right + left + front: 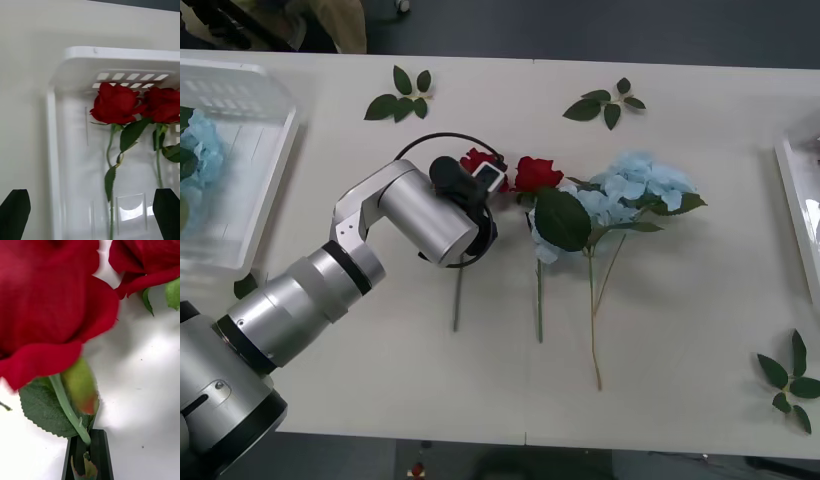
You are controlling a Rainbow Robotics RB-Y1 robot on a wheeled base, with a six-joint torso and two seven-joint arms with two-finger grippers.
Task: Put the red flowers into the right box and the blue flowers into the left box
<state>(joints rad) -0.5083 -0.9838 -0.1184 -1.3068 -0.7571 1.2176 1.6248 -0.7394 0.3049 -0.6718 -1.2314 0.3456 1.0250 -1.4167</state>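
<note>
Two leaf sprigs (402, 95) on white table (680, 330), far edge.

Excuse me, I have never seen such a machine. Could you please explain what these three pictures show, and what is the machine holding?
It is a two-armed robot sorting artificial flowers on a white table. The overhead picture shows its silver left arm reaching to the red flowers, beside the blue flowers. The left gripper, seen by its wrist camera, is shut on a red rose's stem. The right gripper, open, hovers over the right box, where two roses already lie. The left box holds a blue flower.
</note>
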